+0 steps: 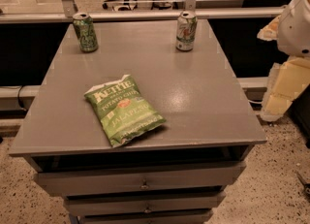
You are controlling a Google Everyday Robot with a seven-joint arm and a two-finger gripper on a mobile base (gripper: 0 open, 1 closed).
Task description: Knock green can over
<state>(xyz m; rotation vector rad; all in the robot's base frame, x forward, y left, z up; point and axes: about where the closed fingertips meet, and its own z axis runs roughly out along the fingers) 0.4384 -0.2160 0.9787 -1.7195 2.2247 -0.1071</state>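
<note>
In the camera view, a gray counter (203, 97) with drawers (140, 182) below its front edge carries three things. The green can (85, 32) stands upright at the far left corner, close to the back edge, dark green with pale print and a silver top. A white and silver can (186, 31) stands upright along the same back edge, well to the right of it. A green Kettle chip bag (124, 109) lies flat nearer the front, label up and turned at an angle, apart from both cans. The claw (281, 94) hangs off the counter's right side, pale cream below a white rounded arm section (296, 24), well apart from the green can. Its fingers are apart.
</note>
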